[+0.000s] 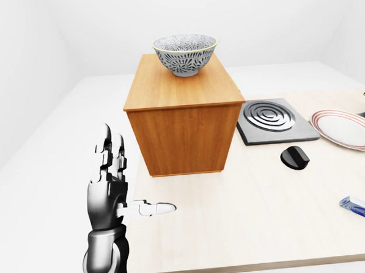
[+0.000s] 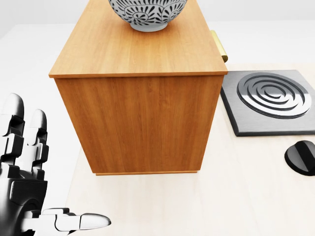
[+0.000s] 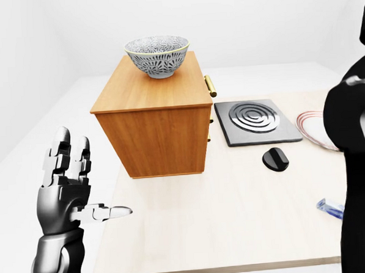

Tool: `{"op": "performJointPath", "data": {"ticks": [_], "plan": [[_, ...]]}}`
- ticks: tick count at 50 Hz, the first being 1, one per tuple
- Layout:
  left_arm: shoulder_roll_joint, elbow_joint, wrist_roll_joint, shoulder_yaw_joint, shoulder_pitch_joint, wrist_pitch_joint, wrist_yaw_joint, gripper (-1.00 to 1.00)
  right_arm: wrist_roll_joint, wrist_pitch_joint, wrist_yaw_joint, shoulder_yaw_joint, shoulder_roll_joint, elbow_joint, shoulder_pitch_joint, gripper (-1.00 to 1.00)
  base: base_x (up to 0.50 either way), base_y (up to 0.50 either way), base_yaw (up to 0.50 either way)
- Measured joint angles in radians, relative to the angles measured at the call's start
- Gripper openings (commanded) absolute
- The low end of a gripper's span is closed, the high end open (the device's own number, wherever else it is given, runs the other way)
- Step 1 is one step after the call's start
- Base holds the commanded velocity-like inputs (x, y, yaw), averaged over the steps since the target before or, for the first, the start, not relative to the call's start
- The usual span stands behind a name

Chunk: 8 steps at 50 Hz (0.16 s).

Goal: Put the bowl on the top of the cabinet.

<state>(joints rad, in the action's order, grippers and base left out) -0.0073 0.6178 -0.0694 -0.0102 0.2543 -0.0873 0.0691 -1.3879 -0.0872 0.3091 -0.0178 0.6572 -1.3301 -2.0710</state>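
Observation:
The patterned grey-and-white bowl stands upright on top of the wooden cabinet, toward its far edge, with no hand touching it. The cabinet stands on the pale table. My left hand is open and empty at the lower left of the left-eye view, fingers pointing up and thumb pointing right, beside the table's left edge and below the cabinet. My right arm shows only as a dark shape at the right edge of the right-eye view; its fingers cannot be made out.
Right of the cabinet lie a grey hob plate with rings, a black knob, a red-rimmed plate and a small blue object. Gold drawer handles stick out of the cabinet's right side.

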Motion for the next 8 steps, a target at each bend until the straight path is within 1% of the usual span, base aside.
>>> {"op": "performJointPath", "data": {"ticks": [2,8], "plan": [[0.0,-0.001,0.001,0.0,0.0,0.0,-0.001,1.0,-0.013,0.0,0.01,-0.006,0.027,0.003,-0.023,1.0,0.0,0.0,0.0],[-0.001,-0.006,0.004,0.0,-0.003,0.0,-0.004,1.0,-0.057,0.0,0.036,-0.023,0.097,-0.005,-0.023,1.0,0.0,0.0,0.0]]}}
